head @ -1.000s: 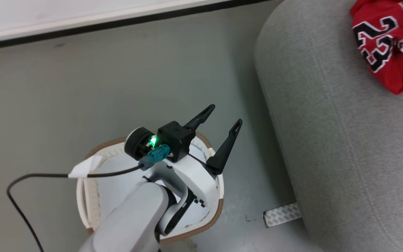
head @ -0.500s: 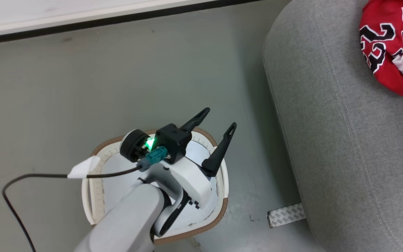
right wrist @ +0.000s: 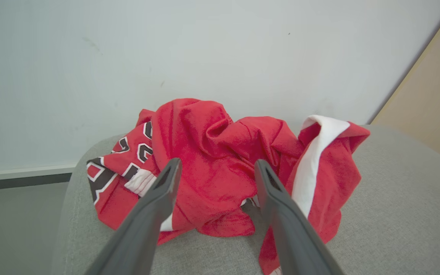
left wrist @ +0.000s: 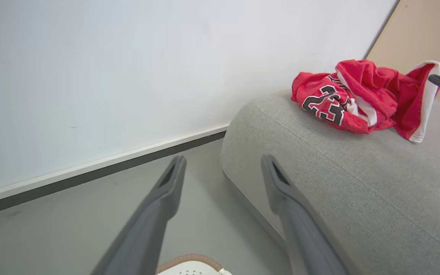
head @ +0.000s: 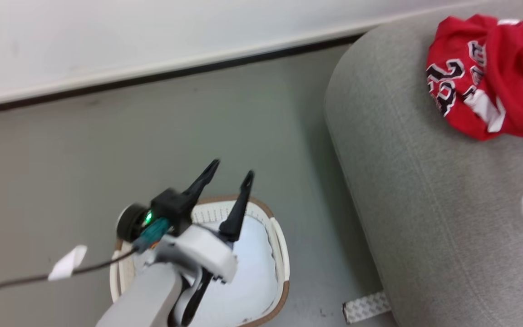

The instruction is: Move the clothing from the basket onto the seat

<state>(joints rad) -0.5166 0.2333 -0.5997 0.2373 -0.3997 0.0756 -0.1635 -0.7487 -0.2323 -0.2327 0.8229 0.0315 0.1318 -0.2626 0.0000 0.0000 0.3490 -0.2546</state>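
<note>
The jersey is lying bunched on the sofa, at the end nearest the wall. The basket is sitting on the floor left of the sofa, apart from it. The left gripper is hanging above the basket. The right gripper is hovering over the sofa, just before the jersey. A tape strip is lying on the floor at the sofa's foot.

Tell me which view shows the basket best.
The head view: it shows the basket from above, its rim and pale inside, partly behind the left arm. The left wrist view catches a bit of rim at the bottom edge.
</note>
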